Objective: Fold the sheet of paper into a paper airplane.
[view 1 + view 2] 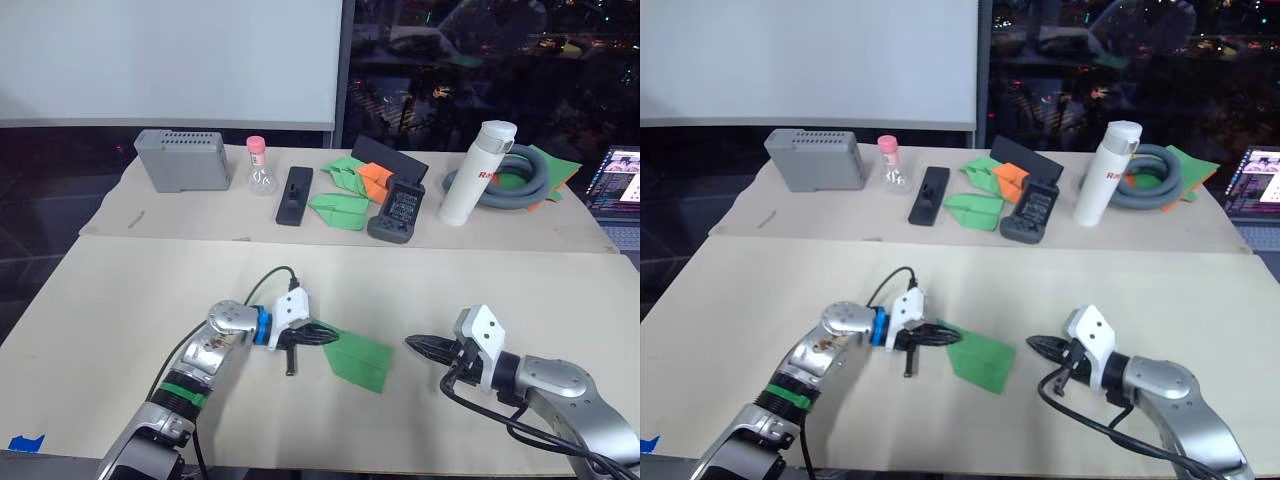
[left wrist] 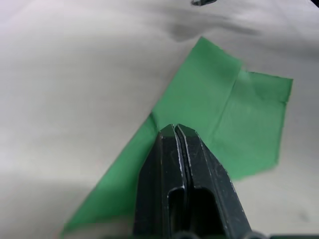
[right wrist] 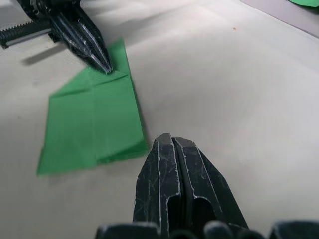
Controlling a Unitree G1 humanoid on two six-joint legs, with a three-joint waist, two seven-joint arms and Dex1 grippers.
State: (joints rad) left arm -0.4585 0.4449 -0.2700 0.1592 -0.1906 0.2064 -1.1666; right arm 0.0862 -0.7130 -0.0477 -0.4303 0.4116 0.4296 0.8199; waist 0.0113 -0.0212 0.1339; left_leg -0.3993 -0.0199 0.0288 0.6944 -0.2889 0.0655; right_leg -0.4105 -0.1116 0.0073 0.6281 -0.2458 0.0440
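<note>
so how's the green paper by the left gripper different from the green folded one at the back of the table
The green paper by the left gripper lies alone on the front table and is folded into a broad wedge. The back green one is narrower, sharper-nosed, and sits among other objects beside a black remote. Both are bright green, creased and lying flat.

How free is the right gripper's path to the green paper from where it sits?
Probably free: only bare table lies between the shut right gripper and the paper airplane, whose far end the left gripper pins.
</note>
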